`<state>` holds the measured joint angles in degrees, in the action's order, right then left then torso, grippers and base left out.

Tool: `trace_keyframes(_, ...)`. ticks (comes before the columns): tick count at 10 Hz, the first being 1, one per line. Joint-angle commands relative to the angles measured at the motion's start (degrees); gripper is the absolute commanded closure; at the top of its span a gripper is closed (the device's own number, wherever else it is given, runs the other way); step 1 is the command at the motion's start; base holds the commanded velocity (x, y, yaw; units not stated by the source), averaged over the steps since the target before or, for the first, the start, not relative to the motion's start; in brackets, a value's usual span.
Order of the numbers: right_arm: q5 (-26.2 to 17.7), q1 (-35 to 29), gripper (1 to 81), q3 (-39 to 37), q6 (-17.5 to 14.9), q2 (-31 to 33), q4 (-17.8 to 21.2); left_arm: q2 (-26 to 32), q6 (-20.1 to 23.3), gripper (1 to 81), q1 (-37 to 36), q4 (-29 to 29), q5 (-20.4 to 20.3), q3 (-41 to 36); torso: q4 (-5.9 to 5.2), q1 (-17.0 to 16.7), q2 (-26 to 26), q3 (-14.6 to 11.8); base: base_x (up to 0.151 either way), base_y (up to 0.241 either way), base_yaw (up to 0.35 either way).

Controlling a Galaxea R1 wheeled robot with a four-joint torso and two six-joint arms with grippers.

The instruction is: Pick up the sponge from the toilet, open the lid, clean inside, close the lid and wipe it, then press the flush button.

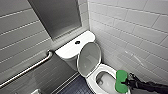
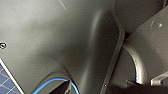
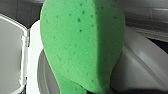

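Right tool (image 1: 126, 83) tight around the sponge (image 1: 121, 80)

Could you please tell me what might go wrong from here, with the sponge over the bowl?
1. The right claw holds the sponge by its side above the bowl; a slip could drop it inside.
2. The lid stands open close by; a nudge might tip it shut onto the arm.
3. The sponge hides much of the bowl from the right wrist camera, so aiming may suffer.

The sponge (image 3: 82, 47) looks soft with tiny holes. The lid (image 1: 89, 58) is smooth, shiny plastic. The rail (image 1: 27, 70) is shiny metal.
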<state>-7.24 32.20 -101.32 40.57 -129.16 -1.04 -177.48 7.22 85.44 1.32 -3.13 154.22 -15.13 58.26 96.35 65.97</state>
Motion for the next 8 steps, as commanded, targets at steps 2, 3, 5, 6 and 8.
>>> trace_keyframes(2, -0.84, -1.65, 81.1, 8.05, 0.56, 5.99, 0.43, -0.16, -0.01, 1.0, 1.62, 0.0, 5.07, -0.32, 0.0, 0.0, 0.0, 0.0, 0.0, 0.0, 0.0)
trace_keyframes(3, -0.93, -0.77, 81.1, 10.17, 0.56, 6.17, 0.25, -0.33, -0.01, 1.0, 1.79, -0.26, 5.07, -0.32, 0.0, 0.0, 0.0, 0.0, 0.0, 0.0, 0.0)
trace_keyframes(5, -1.11, 1.95, 81.1, 12.11, 0.56, 5.38, 0.07, -0.68, -0.01, 1.0, 1.97, -0.35, 5.07, -0.32, 0.0, 0.0, 0.0, 0.0, 0.0, 0.0, 0.0)
trace_keyframes(6, -1.11, 3.28, 81.1, 12.99, 0.39, 4.94, 0.07, -0.68, 0.08, 1.0, 1.97, -0.43, 5.07, -0.32, 0.0, 0.0, 0.0, 0.0, 0.0, 0.0, 0.0)
trace_keyframes(8, -1.11, 6.18, 81.1, 15.02, 0.39, 4.76, -0.11, -0.68, 0.08, 1.0, 1.97, -0.44, 4.89, -0.24, 0.0, 0.0, 0.0, 0.0, 0.0, 0.0, 0.0)
